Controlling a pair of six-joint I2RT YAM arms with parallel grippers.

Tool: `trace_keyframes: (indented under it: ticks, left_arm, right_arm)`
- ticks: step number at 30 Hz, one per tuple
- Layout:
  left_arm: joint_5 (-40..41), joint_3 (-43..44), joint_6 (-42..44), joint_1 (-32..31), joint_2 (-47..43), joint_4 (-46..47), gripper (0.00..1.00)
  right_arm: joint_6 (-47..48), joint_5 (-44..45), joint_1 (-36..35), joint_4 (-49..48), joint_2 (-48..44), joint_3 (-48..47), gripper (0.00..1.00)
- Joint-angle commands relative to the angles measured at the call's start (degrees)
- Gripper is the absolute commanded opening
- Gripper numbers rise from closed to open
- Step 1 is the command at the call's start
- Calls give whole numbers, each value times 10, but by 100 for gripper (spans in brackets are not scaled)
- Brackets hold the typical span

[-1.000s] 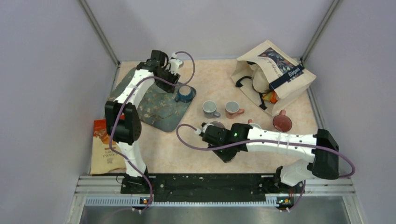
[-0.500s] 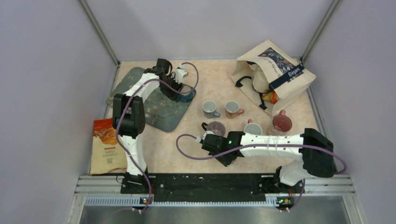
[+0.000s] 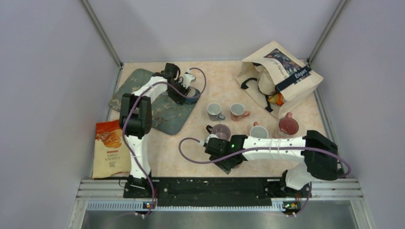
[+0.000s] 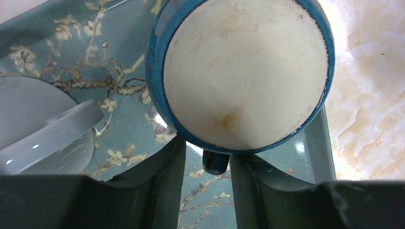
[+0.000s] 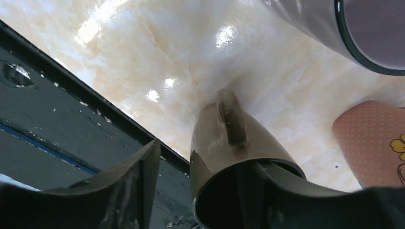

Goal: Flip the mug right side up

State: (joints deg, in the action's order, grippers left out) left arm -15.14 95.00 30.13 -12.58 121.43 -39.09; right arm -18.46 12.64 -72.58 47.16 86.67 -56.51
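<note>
A blue mug (image 4: 243, 71) stands upside down on the floral tray (image 4: 119, 119), its cream base facing the left wrist camera. Its dark handle (image 4: 216, 162) hangs between the fingers of my left gripper (image 4: 207, 151). The right finger is against the handle and the left finger stands off it, so the gripper is open. From above, that left gripper (image 3: 184, 93) covers most of the blue mug (image 3: 193, 98). My right gripper (image 5: 203, 157) is open around the wall of a brown mug (image 5: 224, 138) whose mouth faces the camera. One finger is inside the mug and the other stands clear outside.
Upright mugs stand mid-table: grey (image 3: 214, 111), terracotta (image 3: 237, 111), purple (image 3: 220, 130), white (image 3: 259, 131) and red (image 3: 288, 126). A tote bag (image 3: 279, 76) lies at the back right. A snack bag (image 3: 110, 148) lies at the left. The black rail (image 5: 47, 119) runs beside the brown mug.
My left gripper came down over the blue mug and narrowed around its handle. My right gripper came down at the brown mug and opened.
</note>
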Motion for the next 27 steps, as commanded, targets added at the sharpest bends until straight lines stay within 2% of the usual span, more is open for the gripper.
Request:
trace_keyframes:
  ticks: [1,3,6,11,20,23,25,27]
  left_arm:
    - [-11,2,6,-6,5,17,41]
    - [-9,6,8,-8,9,17,30]
    - [-8,13,3,-9,13,10,1]
    - [-7,27,-37,-7,-2,-1,0]
    - [-79,41,-153,-2,-90,-42,0]
    - [-120,49,-180,-2,-122,-53,0]
    - [-144,59,-198,-2,-146,-63,0]
    - [-172,67,-221,-2,-170,-66,0]
  right_arm:
    - [-3,2,-3,-6,-11,-27,62]
    - [-3,2,-3,-1,-17,-33,68]
    - [-4,9,-3,16,-30,-53,74]
    - [-1,26,-1,33,-66,-107,97]
    - [2,23,58,14,-144,-166,99]
    - [-12,-15,109,-67,-169,-159,99]
    - [-35,-76,167,-142,-187,-140,99]
    - [-88,-162,248,-262,-214,-96,99]
